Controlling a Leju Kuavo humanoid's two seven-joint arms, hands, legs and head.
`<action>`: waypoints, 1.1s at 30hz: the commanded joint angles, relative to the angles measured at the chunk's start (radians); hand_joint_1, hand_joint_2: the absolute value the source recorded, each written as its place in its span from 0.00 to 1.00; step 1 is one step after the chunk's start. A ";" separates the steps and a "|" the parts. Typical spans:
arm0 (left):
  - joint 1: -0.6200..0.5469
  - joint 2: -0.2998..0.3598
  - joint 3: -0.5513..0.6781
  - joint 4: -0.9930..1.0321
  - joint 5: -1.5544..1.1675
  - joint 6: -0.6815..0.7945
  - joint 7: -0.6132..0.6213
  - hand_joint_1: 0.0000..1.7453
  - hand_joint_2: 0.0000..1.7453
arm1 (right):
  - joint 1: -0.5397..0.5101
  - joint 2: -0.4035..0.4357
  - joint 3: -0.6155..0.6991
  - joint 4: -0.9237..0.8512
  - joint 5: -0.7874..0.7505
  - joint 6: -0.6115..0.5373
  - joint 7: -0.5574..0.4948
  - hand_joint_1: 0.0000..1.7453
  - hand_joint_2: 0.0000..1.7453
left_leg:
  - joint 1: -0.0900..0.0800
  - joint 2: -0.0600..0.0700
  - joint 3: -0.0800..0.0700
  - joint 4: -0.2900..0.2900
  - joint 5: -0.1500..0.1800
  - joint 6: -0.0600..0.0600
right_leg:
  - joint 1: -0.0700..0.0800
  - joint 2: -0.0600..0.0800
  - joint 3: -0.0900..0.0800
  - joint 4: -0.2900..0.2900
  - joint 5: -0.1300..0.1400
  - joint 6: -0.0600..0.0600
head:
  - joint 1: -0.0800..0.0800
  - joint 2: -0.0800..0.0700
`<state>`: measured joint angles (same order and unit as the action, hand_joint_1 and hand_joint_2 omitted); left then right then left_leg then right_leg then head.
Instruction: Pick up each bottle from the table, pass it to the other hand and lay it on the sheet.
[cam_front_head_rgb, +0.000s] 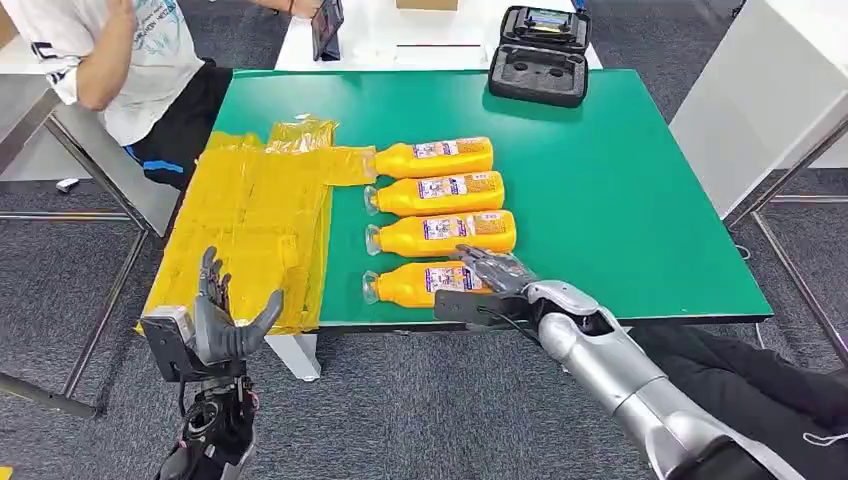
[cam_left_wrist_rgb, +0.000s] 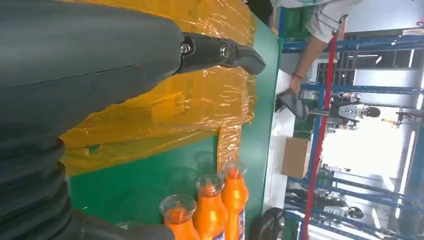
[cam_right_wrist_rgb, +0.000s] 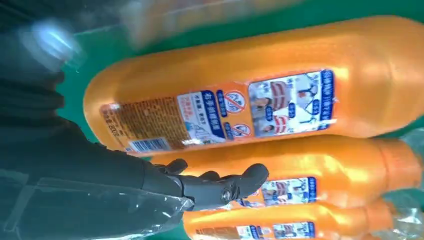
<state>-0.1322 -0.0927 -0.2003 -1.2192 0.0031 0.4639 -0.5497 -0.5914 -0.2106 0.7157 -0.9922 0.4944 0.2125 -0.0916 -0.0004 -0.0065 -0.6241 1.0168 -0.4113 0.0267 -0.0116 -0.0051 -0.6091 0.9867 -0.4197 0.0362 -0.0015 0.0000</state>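
Four orange bottles lie side by side on the green table (cam_front_head_rgb: 620, 200), caps toward the yellow sheet (cam_front_head_rgb: 250, 225), so each can be gripped around its body. The right hand (cam_front_head_rgb: 492, 268) lies over the nearest bottle (cam_front_head_rgb: 415, 284), the one at the table's front edge, its fingers (cam_right_wrist_rgb: 220, 185) spread and not yet closed around it. The left hand (cam_front_head_rgb: 222, 325) waits just off the table's front edge beside the sheet, fingers apart and upright (probably posed to receive the pass).
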 joint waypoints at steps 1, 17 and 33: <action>-0.003 0.009 0.028 0.030 0.005 -0.004 0.002 0.00 1.00 | -0.030 0.030 0.004 0.105 0.003 -0.013 -0.001 0.00 1.00 | 0.000 0.002 0.004 -0.001 -0.001 -0.001 | 0.000 0.001 0.003 -0.001 -0.001 -0.001 | 0.000 0.000; -0.010 0.015 0.014 0.045 0.014 -0.014 0.008 0.00 1.00 | -0.073 0.030 -0.025 0.192 0.009 -0.005 0.008 0.00 1.00 | 0.000 0.002 0.005 -0.001 -0.002 -0.002 | 0.000 0.002 0.004 0.000 -0.001 -0.001 | 0.000 0.000; -0.020 0.014 0.004 0.058 0.018 -0.015 0.006 0.00 1.00 | -0.062 0.020 -0.031 0.210 0.010 -0.016 0.000 0.00 1.00 | 0.000 0.000 0.003 -0.001 -0.001 -0.001 | 0.000 0.000 0.002 -0.001 -0.001 -0.001 | 0.000 0.000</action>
<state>-0.1234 -0.0889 -0.1888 -1.2181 0.0168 0.4520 -0.5489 -0.6143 -0.1976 0.6786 -0.8621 0.5062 0.1949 -0.0897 -0.0004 -0.0067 -0.6240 1.0168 -0.4113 0.0266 -0.0115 -0.0052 -0.6092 0.9866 -0.4197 0.0362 -0.0015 0.0000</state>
